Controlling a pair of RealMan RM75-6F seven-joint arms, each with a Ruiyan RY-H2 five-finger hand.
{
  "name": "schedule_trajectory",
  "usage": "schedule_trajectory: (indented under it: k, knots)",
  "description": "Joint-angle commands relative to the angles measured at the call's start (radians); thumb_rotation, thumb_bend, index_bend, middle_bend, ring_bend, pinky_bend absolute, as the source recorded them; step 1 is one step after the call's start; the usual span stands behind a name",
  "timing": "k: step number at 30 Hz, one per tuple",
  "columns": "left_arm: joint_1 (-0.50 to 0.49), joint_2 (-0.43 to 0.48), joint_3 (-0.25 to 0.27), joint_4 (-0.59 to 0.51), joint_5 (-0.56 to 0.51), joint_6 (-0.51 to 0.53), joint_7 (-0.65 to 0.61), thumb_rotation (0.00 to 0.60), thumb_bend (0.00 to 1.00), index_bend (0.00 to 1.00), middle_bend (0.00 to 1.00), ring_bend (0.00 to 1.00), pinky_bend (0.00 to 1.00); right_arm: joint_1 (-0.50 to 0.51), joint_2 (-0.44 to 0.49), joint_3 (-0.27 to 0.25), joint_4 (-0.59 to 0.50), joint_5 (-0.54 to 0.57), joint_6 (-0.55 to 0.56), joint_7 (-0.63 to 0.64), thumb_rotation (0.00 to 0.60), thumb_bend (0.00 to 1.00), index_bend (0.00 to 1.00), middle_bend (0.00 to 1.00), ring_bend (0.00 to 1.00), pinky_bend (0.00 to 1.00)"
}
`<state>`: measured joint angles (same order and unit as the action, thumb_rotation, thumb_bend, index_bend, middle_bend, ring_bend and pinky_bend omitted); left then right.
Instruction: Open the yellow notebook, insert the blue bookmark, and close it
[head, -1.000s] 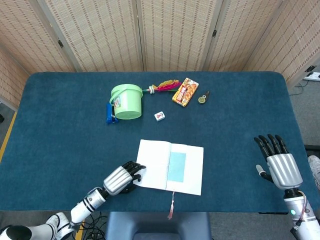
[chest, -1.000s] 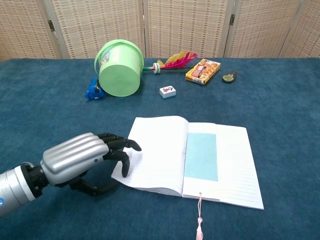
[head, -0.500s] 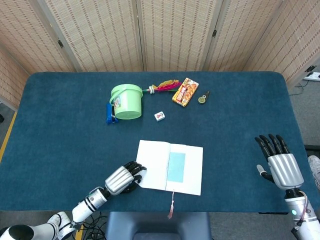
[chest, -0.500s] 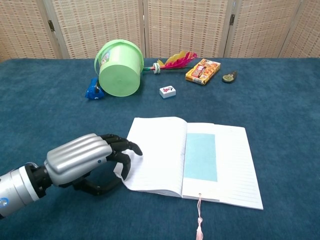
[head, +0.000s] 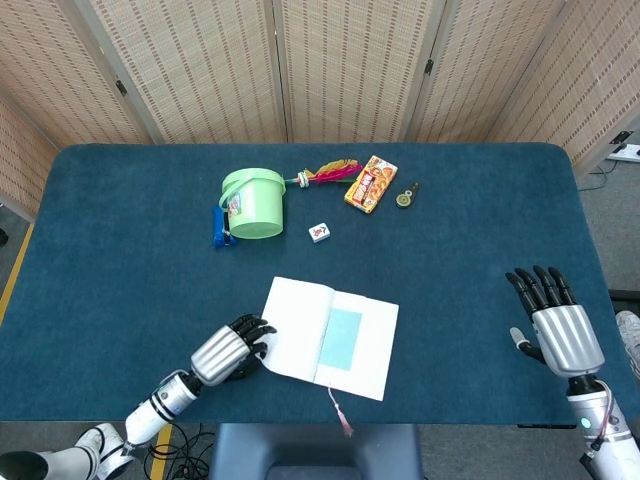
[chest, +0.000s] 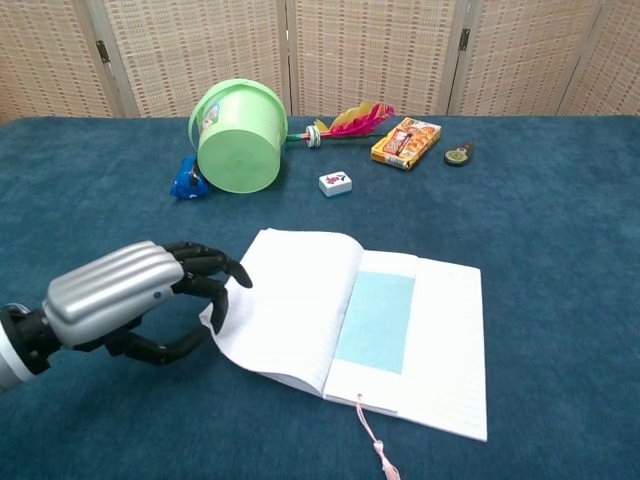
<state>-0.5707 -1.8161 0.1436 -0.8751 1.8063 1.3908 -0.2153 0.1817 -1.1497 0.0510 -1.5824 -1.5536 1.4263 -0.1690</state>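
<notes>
From the head view, the yellow notebook (head: 330, 338) lies open near the front edge of the blue surface (head: 120, 250), turned a little askew, its cover hidden beneath the white pages. The blue bookmark (head: 341, 339) sits flat on the right-hand page beside the spine, and a pink ribbon tassel (head: 340, 415) trails off the bottom edge. The left hand (head: 224, 350) is at the notebook's left edge, fingers curled in around the outer margin of the left page. The right hand (head: 555, 318) rests well apart at the far right, fingers straight and spread, holding nothing. Toward the back lie a green bucket (head: 254, 203) tipped on its side, a blue toy (head: 219, 228), a feather shuttlecock (head: 326, 174), a snack box (head: 370, 184), a small tile (head: 319, 232) and a small round object (head: 405, 198).

In the chest view, the left hand (chest: 130, 298) has its fingers (chest: 215, 282) hooked over the left page's edge, thumb low beside it; whether the cover underneath is caught too, I cannot quite tell. The bookmark (chest: 378, 319) lies wholly inside the page outline.

Closing looks like the step in hand. To do it well, the fingers should get under the whole left half, cover included, and swing it over the spine in one arc, without dragging the book and shifting the bookmark.
</notes>
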Motion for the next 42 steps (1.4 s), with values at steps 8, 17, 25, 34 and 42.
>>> schedule_trajectory:
  k: [8,17,25,34,42]
  knots:
    - [0.003,0.100,-0.001,-0.137,0.059,0.100,0.069,0.600,0.55,0.63,0.27,0.22,0.22,-0.003,0.001,0.001,-0.013,-0.014,0.016,-0.009,0.600,0.23,0.09,0.09,0.00,0.00]
    - [-0.087,0.121,-0.015,-0.298,0.152,0.037,0.211,0.600,0.55,0.63,0.27,0.22,0.22,-0.023,0.006,-0.002,-0.013,-0.017,0.043,-0.002,0.600,0.23,0.09,0.09,0.00,0.00]
    - [-0.175,0.096,-0.054,-0.387,0.183,-0.068,0.294,0.600,0.55,0.63,0.27,0.22,0.22,-0.040,0.008,-0.004,-0.001,-0.016,0.063,0.014,0.600,0.23,0.09,0.09,0.00,0.00]
    - [-0.252,0.079,-0.104,-0.476,0.160,-0.208,0.400,0.600,0.55,0.55,0.27,0.22,0.22,-0.048,0.004,-0.004,0.016,-0.015,0.069,0.035,0.600,0.23,0.09,0.09,0.00,0.00]
    - [-0.267,0.035,-0.157,-0.546,0.052,-0.346,0.561,0.600,0.38,0.21,0.11,0.17,0.22,-0.053,0.007,-0.002,0.023,-0.014,0.073,0.047,0.600,0.23,0.09,0.09,0.00,0.00]
